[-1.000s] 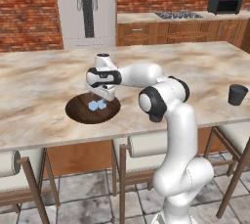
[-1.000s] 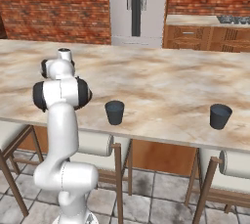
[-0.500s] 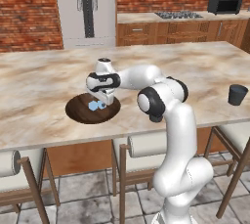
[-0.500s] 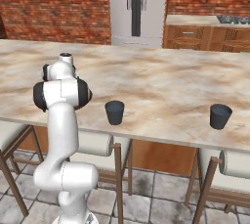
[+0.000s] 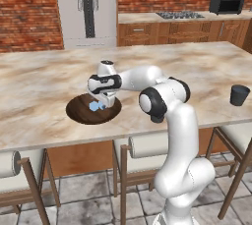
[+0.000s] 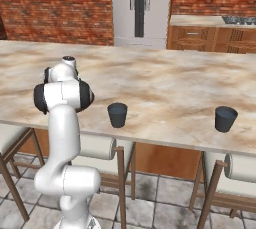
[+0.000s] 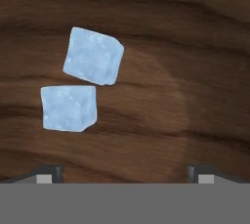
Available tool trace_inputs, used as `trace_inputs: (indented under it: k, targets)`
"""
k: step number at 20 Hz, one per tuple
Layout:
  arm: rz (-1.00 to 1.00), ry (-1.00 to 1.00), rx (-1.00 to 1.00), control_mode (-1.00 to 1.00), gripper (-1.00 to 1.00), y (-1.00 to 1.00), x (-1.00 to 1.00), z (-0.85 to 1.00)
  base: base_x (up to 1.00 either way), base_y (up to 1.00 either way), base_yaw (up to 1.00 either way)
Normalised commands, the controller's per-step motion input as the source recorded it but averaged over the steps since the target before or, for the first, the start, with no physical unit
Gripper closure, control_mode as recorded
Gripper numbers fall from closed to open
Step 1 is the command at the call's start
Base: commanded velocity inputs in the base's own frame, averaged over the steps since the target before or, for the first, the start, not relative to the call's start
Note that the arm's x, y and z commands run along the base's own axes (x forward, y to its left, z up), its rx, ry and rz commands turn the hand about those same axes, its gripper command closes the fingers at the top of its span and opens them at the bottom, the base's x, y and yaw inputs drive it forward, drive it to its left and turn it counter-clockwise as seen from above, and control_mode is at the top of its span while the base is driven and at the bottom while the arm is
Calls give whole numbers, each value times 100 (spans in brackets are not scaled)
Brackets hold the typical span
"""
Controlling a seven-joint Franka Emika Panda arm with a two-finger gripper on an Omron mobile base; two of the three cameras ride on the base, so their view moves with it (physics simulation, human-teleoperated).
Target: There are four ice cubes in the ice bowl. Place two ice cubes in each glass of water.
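Observation:
The ice bowl (image 5: 78, 113) is a wide dark wooden dish on the marble counter. Pale blue ice cubes (image 5: 94, 106) lie in it. In the hand view, two ice cubes (image 7: 93, 56) (image 7: 68, 108) rest side by side on the ice bowl floor (image 7: 185, 71). They sit left of the centre line between my fingertips. My gripper (image 5: 106, 102) (image 7: 124, 174) hangs open just above the bowl, pointing down, with nothing between its fingers. One glass of water (image 6: 117, 114) stands near the counter's front edge. The other glass (image 6: 225, 118) (image 5: 239, 95) stands far to the right.
Stools (image 5: 147, 145) are tucked under the counter's front edge. A fridge (image 5: 86, 8) and cabinets with a black microwave (image 5: 226, 4) line the back wall. My own arm (image 6: 62, 95) blocks the bowl in the right base view.
The hand has dropped lower over the bowl and shifted slightly right. The jaws have stayed open and the cubes have not moved.

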Motion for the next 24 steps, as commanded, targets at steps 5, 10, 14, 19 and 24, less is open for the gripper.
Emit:
trace_inputs:
  k: [5, 10, 14, 19, 24]
  targets:
    - [0, 0, 2, -100, -100, 0, 3, -1, 0, 0, 0]
    - [0, 0, 1, -100, -100, 1, 13, -8, 0, 0, 0]
    - [0, 0, 0, -100, -100, 1, 15, -13, 0, 0, 0]
    - [0, 0, 0, -100, -100, 3, 20, -5, 0, 0, 0]
    - [0, 0, 0, -100, -100, 8, 21, -6, 0, 0, 0]
